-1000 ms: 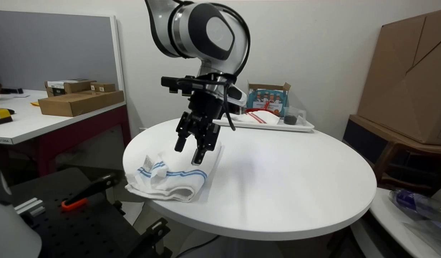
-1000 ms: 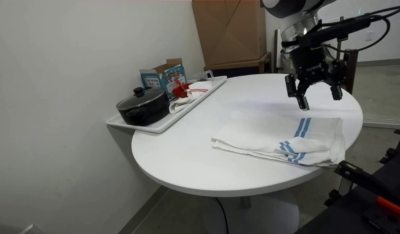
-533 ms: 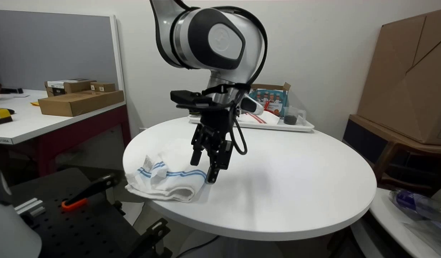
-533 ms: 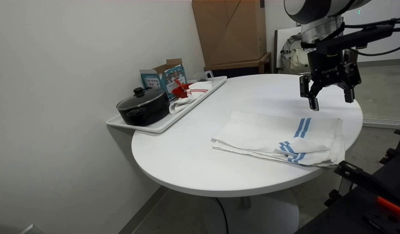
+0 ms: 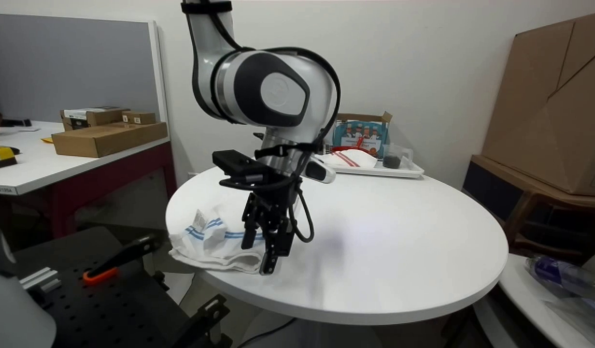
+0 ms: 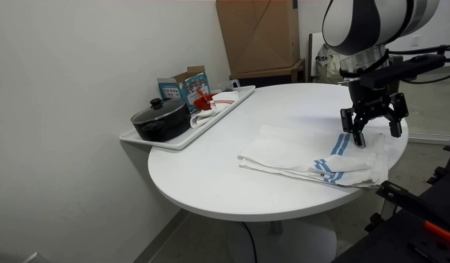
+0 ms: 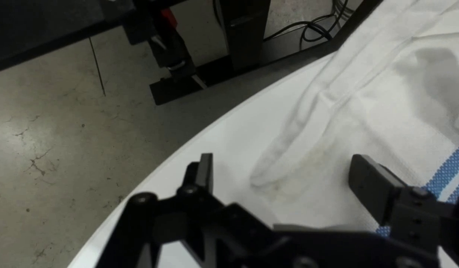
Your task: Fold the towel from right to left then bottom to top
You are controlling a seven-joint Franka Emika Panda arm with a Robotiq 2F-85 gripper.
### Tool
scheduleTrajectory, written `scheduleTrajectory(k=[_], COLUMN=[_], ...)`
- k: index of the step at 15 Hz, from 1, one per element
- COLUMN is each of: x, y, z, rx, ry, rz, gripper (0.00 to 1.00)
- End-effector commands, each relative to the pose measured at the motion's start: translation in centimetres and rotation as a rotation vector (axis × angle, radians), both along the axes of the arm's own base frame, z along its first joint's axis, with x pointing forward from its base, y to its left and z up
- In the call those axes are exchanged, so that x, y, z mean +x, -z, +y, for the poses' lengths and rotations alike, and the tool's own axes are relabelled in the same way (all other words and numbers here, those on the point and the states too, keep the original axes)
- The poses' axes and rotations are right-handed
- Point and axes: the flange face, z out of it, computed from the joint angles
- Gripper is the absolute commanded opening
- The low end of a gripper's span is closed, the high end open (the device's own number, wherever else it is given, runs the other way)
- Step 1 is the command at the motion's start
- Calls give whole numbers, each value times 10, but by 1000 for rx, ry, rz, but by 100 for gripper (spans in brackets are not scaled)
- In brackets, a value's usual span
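Observation:
The towel, white with blue stripes, lies folded flat with rumpled layers near the edge of the round white table. In an exterior view its folded edge curls up beside the gripper, which covers part of it. My gripper is open and points down, low at the towel's corner. In the wrist view the towel's corner lies between the open fingers. One finger is over bare table, the other over the towel by a blue stripe. I cannot tell whether the fingertips touch anything.
A white tray by the wall holds a black pot, a blue box, a red item and a red-striped cloth. A dark perforated plate with clamps stands beside the table. The table edge is near the gripper.
My gripper has come down low over the towel's corner. It stays open. The towel has not moved.

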Motion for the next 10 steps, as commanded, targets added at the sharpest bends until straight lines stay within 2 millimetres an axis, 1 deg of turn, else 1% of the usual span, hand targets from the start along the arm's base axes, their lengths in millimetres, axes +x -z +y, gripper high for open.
scheduleTrajectory(k=[1, 2, 5, 7, 8, 9, 10], x=[-4, -3, 0, 1, 1, 0, -1], y=[12, 13, 6, -5, -11, -17, -25], z=[3, 2, -1, -1, 0, 1, 2], rx=[-23, -31, -33, -25, -22, -17, -11], ry=[-23, -18, -7, -3, -4, -6, -7], rz=[-10, -10, -21, -37, -48, -55, -64], gripper=[62, 55, 30, 15, 10, 10, 6])
